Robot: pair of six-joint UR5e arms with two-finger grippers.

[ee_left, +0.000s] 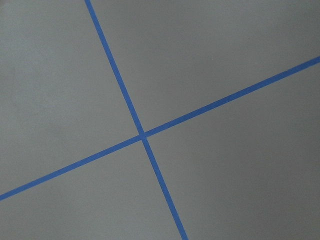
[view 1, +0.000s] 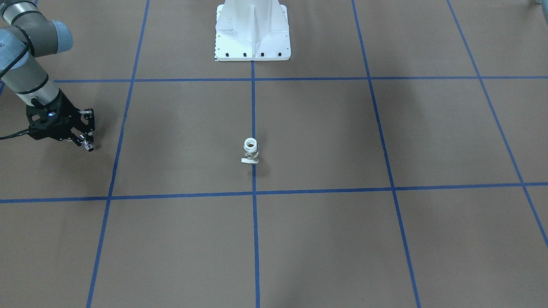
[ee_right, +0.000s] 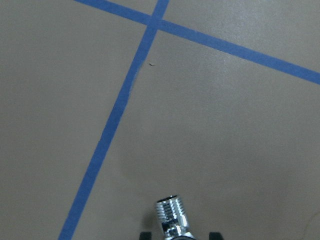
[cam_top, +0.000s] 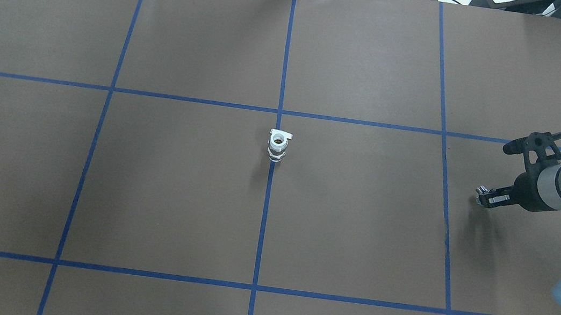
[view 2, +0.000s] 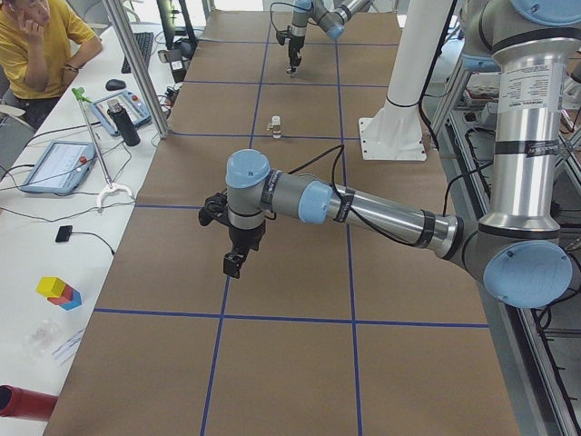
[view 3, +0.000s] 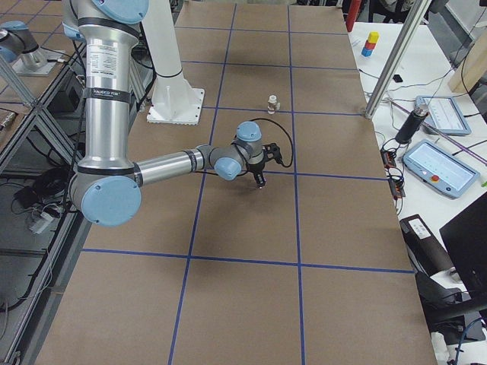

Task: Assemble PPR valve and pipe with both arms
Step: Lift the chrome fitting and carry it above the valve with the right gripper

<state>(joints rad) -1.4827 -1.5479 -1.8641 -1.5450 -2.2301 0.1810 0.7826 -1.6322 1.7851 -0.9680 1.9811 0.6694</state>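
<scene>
The PPR valve [view 1: 251,150] stands alone at the table's middle on a blue tape line, white collar up and pale tab at its base; it also shows in the overhead view [cam_top: 278,145]. My right gripper [view 1: 87,143] is closing on the chrome pipe [view 1: 90,146] just above the table, far to the valve's side. In the right wrist view the pipe [ee_right: 171,217] points out from between the fingertips [ee_right: 145,234]. My left gripper [view 2: 234,262] shows only in the exterior left view, hanging over bare table; it is wide open.
The white bolted pedestal [view 1: 252,34] stands at the robot's side of the table. Blue tape lines [ee_left: 142,135] divide the brown surface into squares. A side bench with tablets [view 2: 54,163] and a seated operator [view 2: 41,45] lies beyond the table's far edge.
</scene>
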